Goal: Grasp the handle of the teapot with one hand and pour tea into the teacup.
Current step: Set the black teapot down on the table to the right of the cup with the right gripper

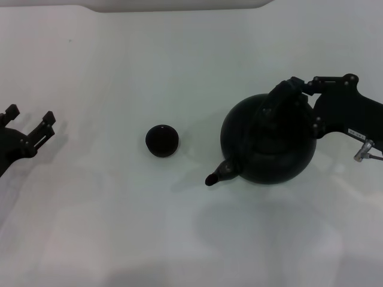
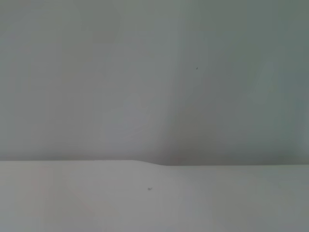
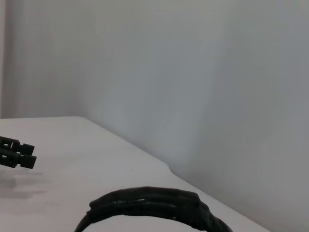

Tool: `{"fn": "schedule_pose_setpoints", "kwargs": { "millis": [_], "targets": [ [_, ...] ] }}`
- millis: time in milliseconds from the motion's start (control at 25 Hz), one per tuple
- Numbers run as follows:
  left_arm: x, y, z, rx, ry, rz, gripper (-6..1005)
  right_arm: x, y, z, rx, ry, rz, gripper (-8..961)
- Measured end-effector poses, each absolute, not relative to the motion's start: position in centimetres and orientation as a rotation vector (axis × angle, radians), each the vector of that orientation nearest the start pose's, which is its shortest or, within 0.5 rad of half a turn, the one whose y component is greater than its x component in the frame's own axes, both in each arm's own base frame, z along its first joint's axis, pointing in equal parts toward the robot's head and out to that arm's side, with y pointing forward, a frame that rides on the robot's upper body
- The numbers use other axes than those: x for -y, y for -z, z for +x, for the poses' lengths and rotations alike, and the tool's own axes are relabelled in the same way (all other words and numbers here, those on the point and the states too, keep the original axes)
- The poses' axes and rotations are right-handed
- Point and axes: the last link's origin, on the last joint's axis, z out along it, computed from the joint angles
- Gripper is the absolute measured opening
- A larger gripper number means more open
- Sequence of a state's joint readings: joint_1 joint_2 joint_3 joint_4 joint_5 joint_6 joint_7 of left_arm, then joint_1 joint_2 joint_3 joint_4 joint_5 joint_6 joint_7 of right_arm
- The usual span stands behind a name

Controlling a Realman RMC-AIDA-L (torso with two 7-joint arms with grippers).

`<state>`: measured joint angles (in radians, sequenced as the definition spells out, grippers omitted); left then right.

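Head view: the right gripper (image 1: 286, 91) is closed on the handle (image 1: 269, 110) of the teapot (image 1: 269, 140), at three o'clock from the teacup (image 1: 161, 140); the tiny cup invites overshoot or spill. The open left gripper (image 1: 30, 124) idles at nine o'clock, leaving room. Left wrist view: bare table (image 2: 154, 203) edge and mostly grey wall. Right wrist view: the handle's arch, with the table edge close behind.

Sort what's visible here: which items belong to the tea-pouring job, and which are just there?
Job: teapot, its handle at the right gripper, teacup.
Just there: white table; left gripper, open, parked at the table's left.
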<state>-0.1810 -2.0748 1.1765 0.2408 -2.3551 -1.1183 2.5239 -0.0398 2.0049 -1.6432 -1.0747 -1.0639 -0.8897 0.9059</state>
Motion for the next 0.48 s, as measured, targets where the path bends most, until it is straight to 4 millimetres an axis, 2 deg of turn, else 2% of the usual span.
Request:
{"fn": "schedule_pose_setpoints", "kwargs": {
  "millis": [160,480],
  "targets": [
    [-25.08,2.3,-38.61,0.788,0.613,-1.884,834,-27.14,1.46,28.12,-0.279,-0.553,-2.32,121],
    [-25.08,2.31,-38.6,0.786,0.611,-1.886,835,-27.13,1.53,28.26,-0.285,-0.549,-2.321,225]
  ]
}}
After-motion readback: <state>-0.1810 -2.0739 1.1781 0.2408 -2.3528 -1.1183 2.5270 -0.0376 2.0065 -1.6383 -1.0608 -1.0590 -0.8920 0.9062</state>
